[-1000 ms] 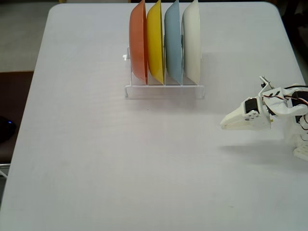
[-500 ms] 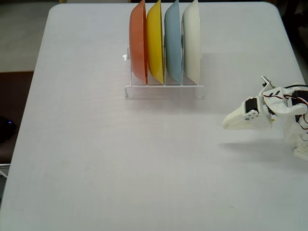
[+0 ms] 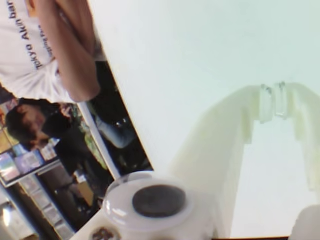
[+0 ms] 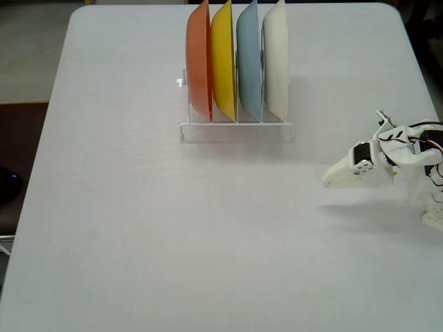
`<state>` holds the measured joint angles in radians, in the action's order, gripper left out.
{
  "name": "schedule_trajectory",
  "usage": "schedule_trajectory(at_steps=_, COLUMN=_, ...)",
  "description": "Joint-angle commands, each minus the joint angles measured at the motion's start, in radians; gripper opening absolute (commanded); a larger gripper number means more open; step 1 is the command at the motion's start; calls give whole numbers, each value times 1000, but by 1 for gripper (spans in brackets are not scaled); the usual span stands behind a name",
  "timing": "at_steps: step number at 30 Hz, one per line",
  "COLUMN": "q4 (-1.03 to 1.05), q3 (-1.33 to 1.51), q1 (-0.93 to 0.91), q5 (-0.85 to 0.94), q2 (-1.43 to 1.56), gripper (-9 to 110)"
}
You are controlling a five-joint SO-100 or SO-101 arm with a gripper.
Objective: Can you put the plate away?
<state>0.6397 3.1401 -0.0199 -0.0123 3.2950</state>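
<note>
The cream-white plate (image 4: 275, 59) stands on edge in the rightmost slot of the white wire rack (image 4: 235, 129) at the back of the table in the fixed view. My white gripper (image 4: 327, 181) hovers low over the table well to the right and in front of the rack, pointing left, apart from the plate. In the wrist view the gripper (image 3: 274, 102) has its fingertips pressed together with nothing between them, over bare table. The plate does not show in the wrist view.
An orange plate (image 4: 199, 59), a yellow plate (image 4: 223, 59) and a light blue plate (image 4: 249, 61) fill the rack's other slots. A person (image 3: 45, 55) stands past the table edge in the wrist view. The arm's base (image 4: 432, 207) sits at the right edge.
The gripper has drawn back slightly to the right, away from the rack. The plates and the rack have not moved.
</note>
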Motion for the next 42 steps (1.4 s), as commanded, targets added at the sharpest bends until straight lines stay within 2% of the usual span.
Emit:
schedule_trajectory(at_steps=1, q4=5, q3=-5, q1=-3, q5=-9, q2=17, gripper=0)
schedule_trajectory(at_steps=42, q4=9, q3=-5, q1=-5, q5=-20, q2=17, gripper=0)
